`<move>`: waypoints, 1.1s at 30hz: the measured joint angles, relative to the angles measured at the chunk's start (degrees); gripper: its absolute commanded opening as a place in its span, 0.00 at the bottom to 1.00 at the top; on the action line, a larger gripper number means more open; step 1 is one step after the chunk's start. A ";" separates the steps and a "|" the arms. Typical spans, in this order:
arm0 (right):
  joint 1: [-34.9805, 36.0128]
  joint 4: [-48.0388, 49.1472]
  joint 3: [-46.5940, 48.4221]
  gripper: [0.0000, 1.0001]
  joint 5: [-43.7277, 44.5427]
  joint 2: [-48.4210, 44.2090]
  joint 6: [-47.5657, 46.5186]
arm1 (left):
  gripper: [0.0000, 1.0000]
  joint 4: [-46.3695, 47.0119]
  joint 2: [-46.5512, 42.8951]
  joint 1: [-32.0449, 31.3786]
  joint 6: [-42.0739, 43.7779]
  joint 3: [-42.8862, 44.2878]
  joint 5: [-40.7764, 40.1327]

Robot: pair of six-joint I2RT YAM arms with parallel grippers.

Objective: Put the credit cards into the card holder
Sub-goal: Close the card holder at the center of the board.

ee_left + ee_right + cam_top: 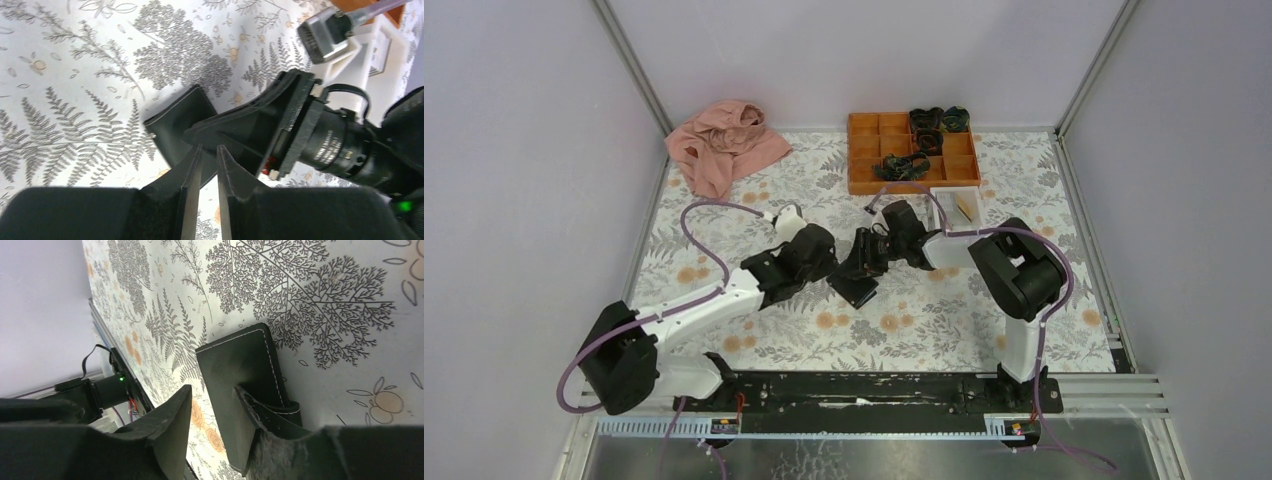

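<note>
Two grippers meet at one item. Location of the card holder (854, 285)? (Operator)
Middle of the fern-print table (724, 220), lying between the two grippers. (Technician)
State of the left gripper (209, 150)? (Operator)
Fingers parted by a narrow slot. Tips hover well above the table, clear of the card holder. Nothing is visibly pinched. (Technician)
State of the right gripper (212, 390)? (Operator)
Jaws spread wider. One finger (245, 425) lies against the stitched black cover. The other stands off it, with table showing in the gap. (Technician)
Credit cards? (Operator)
One tan card (967, 205) lies in the white tray (938, 210), just beside the orange compartment tray (852, 155) and apart from the card holder. (Technician)
</note>
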 measured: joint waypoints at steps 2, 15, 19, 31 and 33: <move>-0.02 -2.73 1.03 0.46 0.44 -0.52 -1.70 | 0.25 -0.83 -0.74 -0.02 -0.50 -0.85 -0.55; -0.02 -17.42 4.28 0.46 4.17 -3.98 -7.82 | 0.25 -4.57 -7.10 -1.18 -4.50 -6.23 -3.08; 0.13 -21.07 4.39 0.46 4.85 -5.60 -8.44 | 0.25 -5.29 -8.37 -2.08 -5.81 -8.57 -3.61; 0.90 -29.38 11.37 0.17 8.92 -8.61 -12.00 | 0.26 -6.10 -8.37 -5.73 -7.80 -11.80 -3.82; 0.87 -31.39 12.59 0.06 11.37 -9.44 -13.49 | 0.25 -5.90 -7.39 -6.62 -7.78 -11.80 -3.76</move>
